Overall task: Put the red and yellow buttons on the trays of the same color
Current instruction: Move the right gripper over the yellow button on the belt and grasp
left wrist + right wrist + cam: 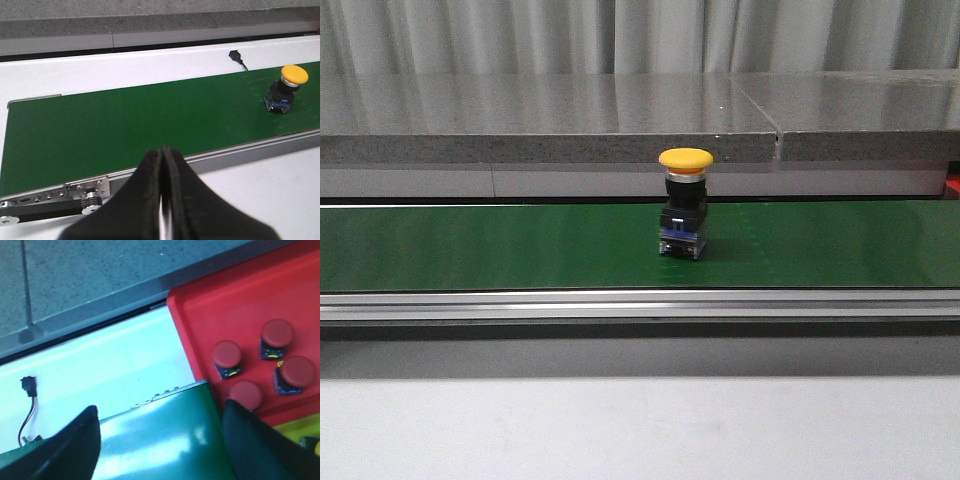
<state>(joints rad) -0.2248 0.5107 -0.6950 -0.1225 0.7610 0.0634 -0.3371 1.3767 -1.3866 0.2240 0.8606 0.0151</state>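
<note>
Left tool (162, 200) pressed closed, empty; right tool (160, 440) spread wide.

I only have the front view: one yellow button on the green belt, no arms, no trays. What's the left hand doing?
Observer: The left hand is shut and holds nothing. It sits near the belt's end, with the yellow button further along the belt.
Operator: And the right?
Observer: The right hand is open and empty, over the belt's other end.
Operator: Any trays?
Observer: The red tray lies just past that end. Four red buttons stand on it.
Operator: Yellow tray?
Observer: Only a yellow sliver shows beside the red tray; I cannot tell more.
</note>
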